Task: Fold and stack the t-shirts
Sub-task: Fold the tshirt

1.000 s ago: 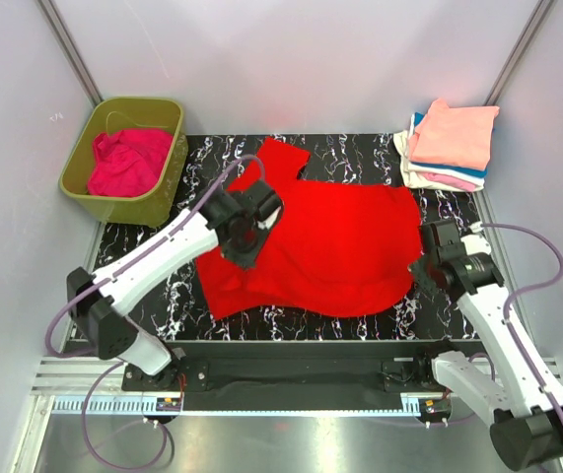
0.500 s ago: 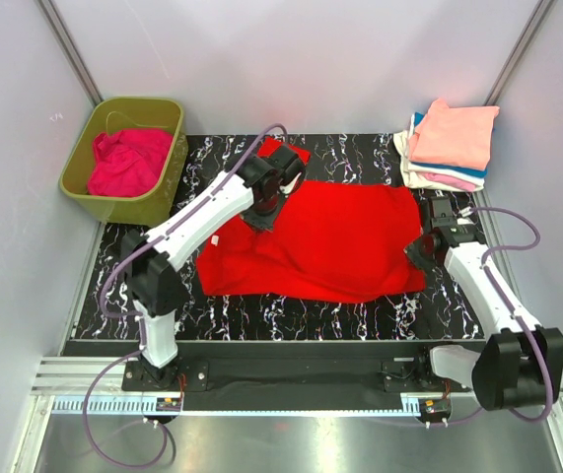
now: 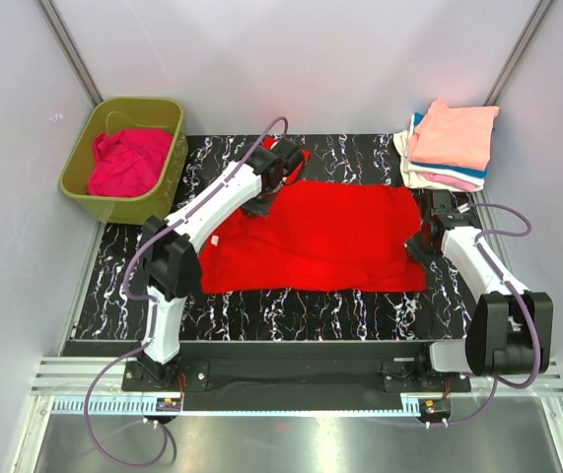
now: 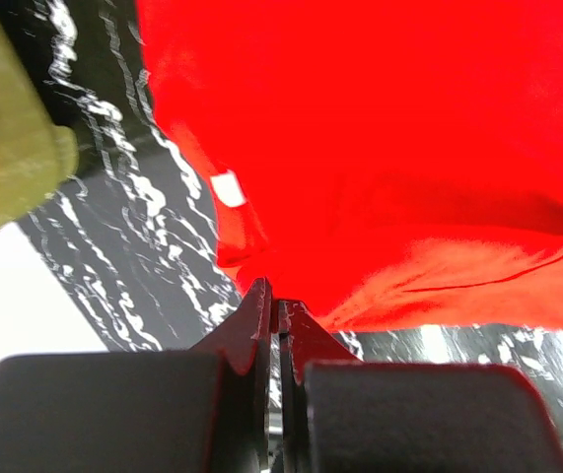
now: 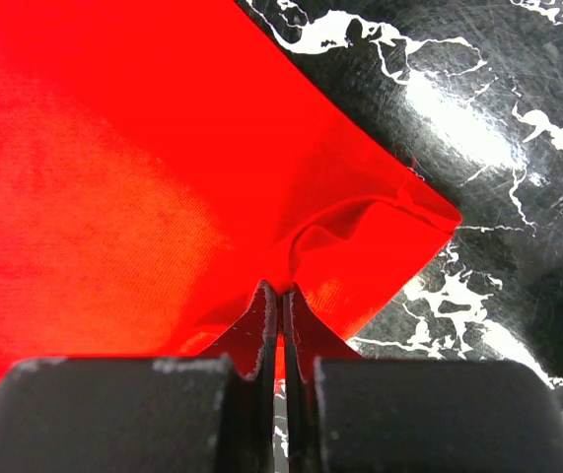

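On the black marbled table [image 3: 291, 307], the bright red t-shirt [image 3: 311, 241] is lying spread flat between the two arms, roughly rectangular, with its near edge running almost straight across.

Left arm: the left gripper [image 4: 279, 302] is gripping the shirt at its far left part. Its jaws are pressing together with a fold of red cloth caught at the tips, and the fabric is rising slightly toward the grip. A small white label [image 4: 228, 187] is showing on the cloth just beyond the fingers.

Right arm: the right gripper [image 5: 281, 294] is gripping the right edge of the same shirt. Its jaws are pressing together on a puckered corner of the hem, with bare table surface lying just past that corner.

At the far right corner of the table, the stack of folded t-shirts [image 3: 449, 148] is resting apart from the red shirt, with a peach one on top and white, pink and blue edges showing beneath.

Off the far left corner, the olive-green tub [image 3: 123, 209] is standing beside the table, and a magenta-pink t-shirt [image 3: 128, 163] is lying crumpled inside it
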